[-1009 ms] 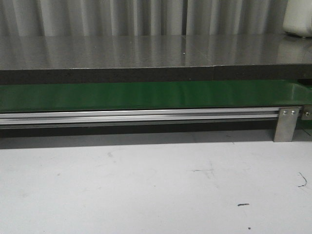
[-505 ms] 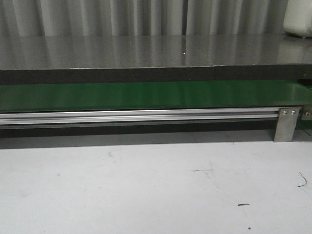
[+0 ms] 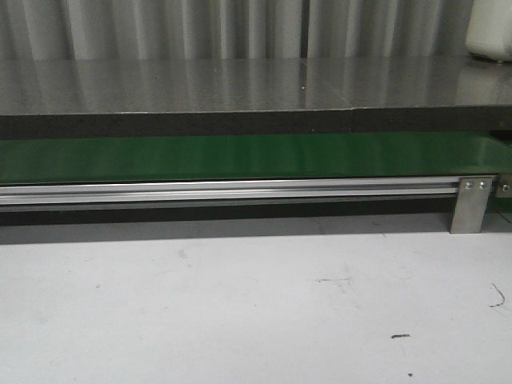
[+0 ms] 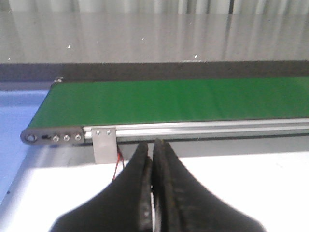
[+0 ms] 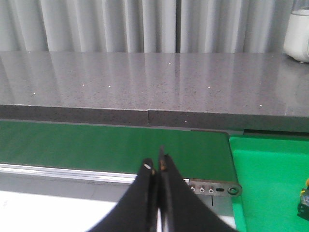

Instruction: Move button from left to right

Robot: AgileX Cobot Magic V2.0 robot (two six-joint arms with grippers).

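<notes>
The green belt (image 3: 240,156) runs across the front view with nothing on it. It also shows in the left wrist view (image 4: 183,99) and the right wrist view (image 5: 96,145), bare in both. My left gripper (image 4: 153,145) is shut and empty, over the white table just in front of the belt's left end. My right gripper (image 5: 156,164) is shut and empty, in front of the belt's right end. A small black body with an orange-yellow bit, which looks like the button (image 5: 303,200), sits on a bright green mat (image 5: 265,179), cut off by the frame edge. Neither gripper shows in the front view.
A grey stone counter (image 3: 240,84) lies behind the belt, with a white jug (image 3: 490,32) at its far right. An aluminium rail (image 3: 240,190) and a bracket (image 3: 470,204) front the belt. The white table (image 3: 240,304) lies in front.
</notes>
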